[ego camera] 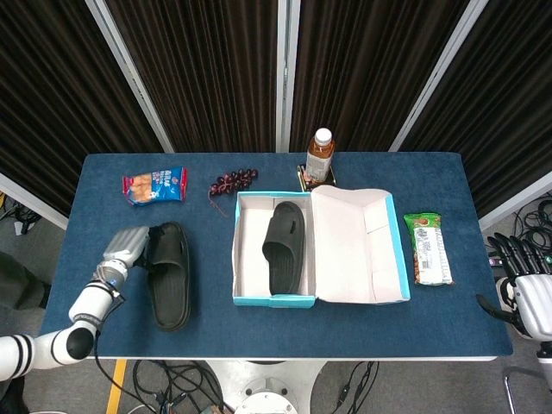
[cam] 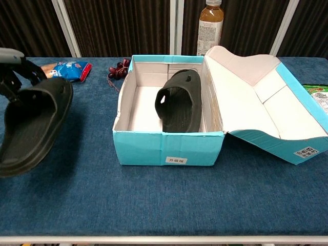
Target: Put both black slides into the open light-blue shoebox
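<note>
One black slide (ego camera: 283, 246) (cam: 180, 102) lies inside the open light-blue shoebox (ego camera: 274, 300) (cam: 166, 148), leaning against its right wall. The box lid (ego camera: 358, 246) (cam: 256, 97) hangs open to the right. The other black slide (ego camera: 168, 276) (cam: 32, 123) is in the air above the table's left side, well left of the box. My left hand (ego camera: 128, 250) (cam: 14, 69) grips it at the strap end. Off the table's right edge my right hand (ego camera: 528, 293) holds nothing, and its fingers are apart.
A tea bottle (ego camera: 321, 153) (cam: 210, 23) stands behind the box. A bunch of dark grapes (ego camera: 233, 182) (cam: 119, 69) and a blue snack bag (ego camera: 155, 185) (cam: 66, 69) lie at the back left. To the right of the lid is a green snack pack (ego camera: 429, 248) (cam: 318, 97).
</note>
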Motion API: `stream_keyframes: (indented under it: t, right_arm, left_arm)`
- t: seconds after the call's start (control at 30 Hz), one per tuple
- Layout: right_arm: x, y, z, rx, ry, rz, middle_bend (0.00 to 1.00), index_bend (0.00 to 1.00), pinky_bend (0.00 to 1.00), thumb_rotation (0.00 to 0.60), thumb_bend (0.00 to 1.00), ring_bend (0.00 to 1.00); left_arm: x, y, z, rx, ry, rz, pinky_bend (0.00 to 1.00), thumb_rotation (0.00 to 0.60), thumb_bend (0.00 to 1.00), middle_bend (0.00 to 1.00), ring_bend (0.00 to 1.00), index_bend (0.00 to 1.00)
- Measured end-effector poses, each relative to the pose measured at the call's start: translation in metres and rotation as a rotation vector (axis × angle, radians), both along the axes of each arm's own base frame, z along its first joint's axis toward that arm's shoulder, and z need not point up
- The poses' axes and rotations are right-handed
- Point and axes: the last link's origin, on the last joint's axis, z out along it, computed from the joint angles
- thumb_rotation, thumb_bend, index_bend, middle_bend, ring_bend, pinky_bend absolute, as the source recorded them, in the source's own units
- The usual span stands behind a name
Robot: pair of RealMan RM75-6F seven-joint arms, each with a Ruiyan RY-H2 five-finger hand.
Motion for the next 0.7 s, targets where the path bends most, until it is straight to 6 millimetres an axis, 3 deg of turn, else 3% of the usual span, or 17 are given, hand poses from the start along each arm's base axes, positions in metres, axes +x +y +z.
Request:
stream_keyframes:
  t: [0.2, 0.37, 0.5, 0.7]
  right_arm:
    - [0.003, 0.000, -0.001, 0.001, 0.002, 0.005, 0.05, 0.00, 0.00, 0.600, 0.12, 0.00]
    - [0.004, 0.003, 0.000, -0.005, 0.010, -0.001, 0.05, 0.00, 0.00, 0.600, 0.12, 0.00]
    - [0.004, 0.005, 0.002, -0.011, 0.015, -0.011, 0.05, 0.00, 0.00, 0.600, 0.12, 0.00]
    - [0.006, 0.007, 0.003, -0.016, 0.022, -0.024, 0.05, 0.00, 0.00, 0.600, 0.12, 0.00]
  left_arm:
    - [0.020, 0.016, 0.023, 0.111, -0.220, -0.073, 0.80, 0.600, 0.13, 0.44, 0.73, 0.48]
    - [0.046, 0.031, 0.022, 0.130, -0.425, -0.165, 0.79, 0.600, 0.13, 0.43, 0.67, 0.47]
    - [0.068, 0.046, 0.007, 0.126, -0.560, -0.273, 0.78, 0.600, 0.13, 0.43, 0.62, 0.47]
    - [0.096, 0.067, -0.033, 0.146, -0.584, -0.424, 0.75, 0.600, 0.13, 0.43, 0.58, 0.46]
